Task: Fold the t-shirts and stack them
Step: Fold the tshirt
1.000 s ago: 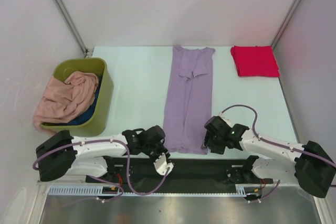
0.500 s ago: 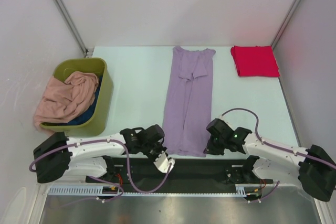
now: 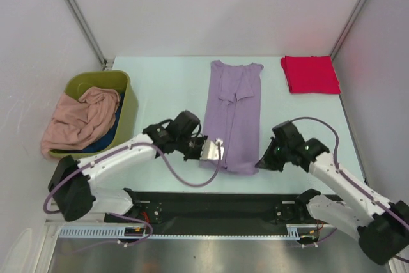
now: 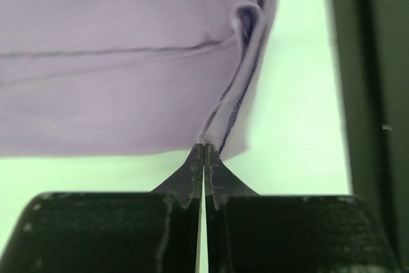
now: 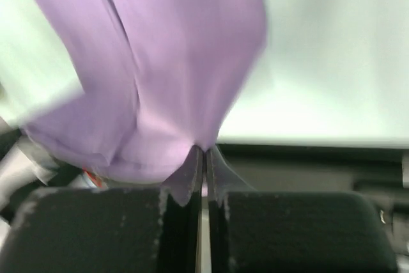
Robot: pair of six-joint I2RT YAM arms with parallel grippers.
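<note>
The lavender-purple t-shirt (image 3: pixel 232 116) lies as a long narrow strip down the middle of the table, its near end lifted. My left gripper (image 3: pixel 206 151) is shut on its near left corner (image 4: pixel 220 129). My right gripper (image 3: pixel 262 162) is shut on its near right corner (image 5: pixel 192 135). The bright red t-shirt (image 3: pixel 310 73) lies folded at the far right. The salmon-pink t-shirt (image 3: pixel 80 119) is heaped in the olive-green bin (image 3: pixel 128 119), draped over its left rim. The dark blue t-shirt (image 3: pixel 108 135) shows beneath it.
The bin stands at the table's left side. A black strip (image 3: pixel 223 206) with the arm bases runs along the near edge. White walls close in the table on the left, far and right sides.
Both grippers have risen from the table's near edge and moved away from the bases, carrying the purple shirt's near hem up and toward the far side.
</note>
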